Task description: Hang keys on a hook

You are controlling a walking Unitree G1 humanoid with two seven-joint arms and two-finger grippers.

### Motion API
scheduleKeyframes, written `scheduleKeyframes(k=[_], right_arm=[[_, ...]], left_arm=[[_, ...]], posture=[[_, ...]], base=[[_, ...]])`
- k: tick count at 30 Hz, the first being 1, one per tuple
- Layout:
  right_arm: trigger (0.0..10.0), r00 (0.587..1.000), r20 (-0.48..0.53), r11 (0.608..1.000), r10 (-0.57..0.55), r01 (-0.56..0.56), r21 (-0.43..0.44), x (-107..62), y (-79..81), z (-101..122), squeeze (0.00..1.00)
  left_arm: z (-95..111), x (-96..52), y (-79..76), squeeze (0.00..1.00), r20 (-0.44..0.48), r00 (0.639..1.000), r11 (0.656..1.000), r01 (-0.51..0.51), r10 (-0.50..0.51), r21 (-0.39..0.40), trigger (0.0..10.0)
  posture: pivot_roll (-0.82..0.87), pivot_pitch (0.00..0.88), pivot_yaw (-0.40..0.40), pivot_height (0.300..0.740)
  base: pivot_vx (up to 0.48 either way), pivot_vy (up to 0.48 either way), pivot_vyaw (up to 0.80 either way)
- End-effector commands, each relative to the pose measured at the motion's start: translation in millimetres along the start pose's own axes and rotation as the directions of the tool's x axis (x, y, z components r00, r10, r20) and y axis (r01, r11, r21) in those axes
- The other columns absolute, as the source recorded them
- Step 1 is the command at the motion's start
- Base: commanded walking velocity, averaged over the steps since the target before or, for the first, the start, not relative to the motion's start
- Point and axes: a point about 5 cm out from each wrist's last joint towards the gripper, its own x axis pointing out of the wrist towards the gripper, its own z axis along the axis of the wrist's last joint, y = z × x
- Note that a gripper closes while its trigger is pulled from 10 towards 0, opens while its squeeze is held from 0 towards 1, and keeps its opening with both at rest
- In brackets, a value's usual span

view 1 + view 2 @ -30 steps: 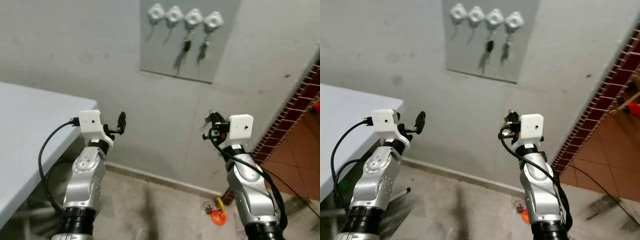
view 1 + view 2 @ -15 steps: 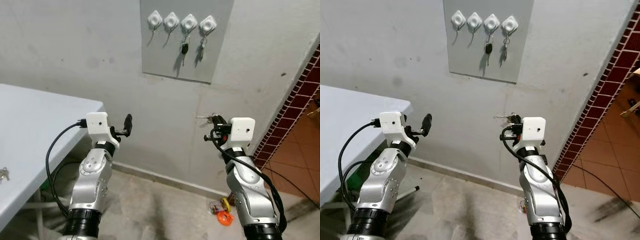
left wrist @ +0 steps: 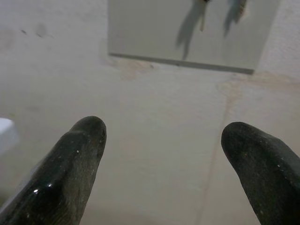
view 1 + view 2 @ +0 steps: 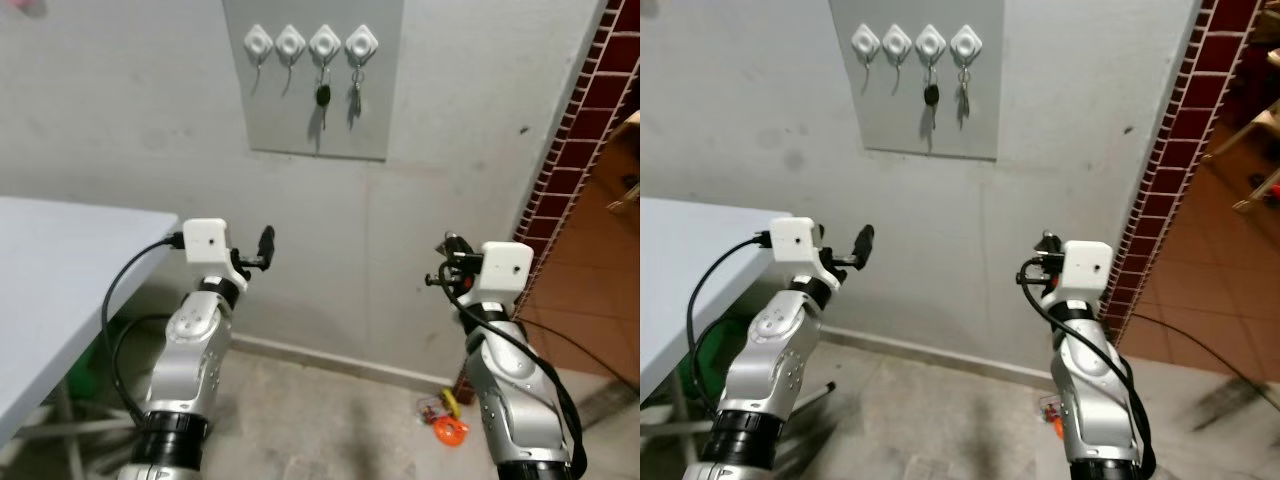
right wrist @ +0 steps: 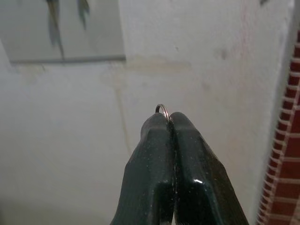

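Note:
A grey panel (image 4: 312,110) on the wall carries a row of white hooks (image 4: 290,42). A black-headed key (image 4: 322,96) hangs from the third hook and silver keys (image 4: 354,92) from the fourth; the two hooks on the left are bare. My right gripper (image 4: 449,244) is raised in front of the wall, below and to the right of the panel. It is shut on a thin metal key ring (image 5: 162,108) that peeks out past the fingertips. My left gripper (image 3: 164,136) is open and holds nothing; it is raised below the panel's left side.
A white table (image 4: 60,260) stands at my left, its corner next to the left arm. A red brick pillar (image 4: 590,120) runs down the right, with tiled floor beyond. Small orange and yellow objects (image 4: 446,428) lie on the floor by the wall.
The whole view has shifted: the panel now sits further left in the picture and more of the brick pillar shows. Both arms have moved a little and are still raised.

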Motion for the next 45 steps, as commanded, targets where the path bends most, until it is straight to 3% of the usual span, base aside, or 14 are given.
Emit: scheduleKeyframes(k=[1,7,19,35,45], right_arm=[[10.0,1.000,0.025,1.000,0.009,-0.010,0.009,1.0,5.1,7.2,0.00],[10.0,1.000,0.024,1.000,0.016,-0.016,0.004,1.7,4.7,8.3,0.00],[10.0,0.999,0.018,0.999,0.043,-0.043,-0.003,1.8,8.0,8.3,0.00],[10.0,0.999,0.013,0.999,0.052,-0.052,-0.007,-0.5,9.5,8.0,0.00],[10.0,0.999,0.010,0.999,0.053,-0.053,-0.009,-1.8,8.8,7.8,0.00]], left_arm=[[1.8,1.1,3.8,0.00,-0.001,1.000,1.000,-0.005,0.005,0.020,10.0],[-3.3,-0.4,3.5,0.00,-0.026,1.000,0.999,-0.010,0.009,-0.048,10.0],[-4.8,-1.2,6.5,0.00,-0.031,0.999,0.997,-0.035,0.033,-0.064,10.0],[-2.7,-0.2,3.9,0.00,-0.025,1.000,1.000,-0.011,0.011,-0.016,10.0],[-4.4,-0.5,9.5,0.00,-0.035,0.997,0.997,-0.075,0.074,-0.027,10.0]], posture=[[-0.05,0.000,0.054,0.732],[-0.05,0.000,0.042,0.732],[-0.04,0.000,0.032,0.732],[-0.05,0.000,0.033,0.732],[-0.05,0.000,0.032,0.732]], base=[[0.000,0.000,0.00],[0.000,0.162,0.00],[0.000,0.459,0.00],[0.052,0.000,0.00],[0.238,0.000,0.00]])
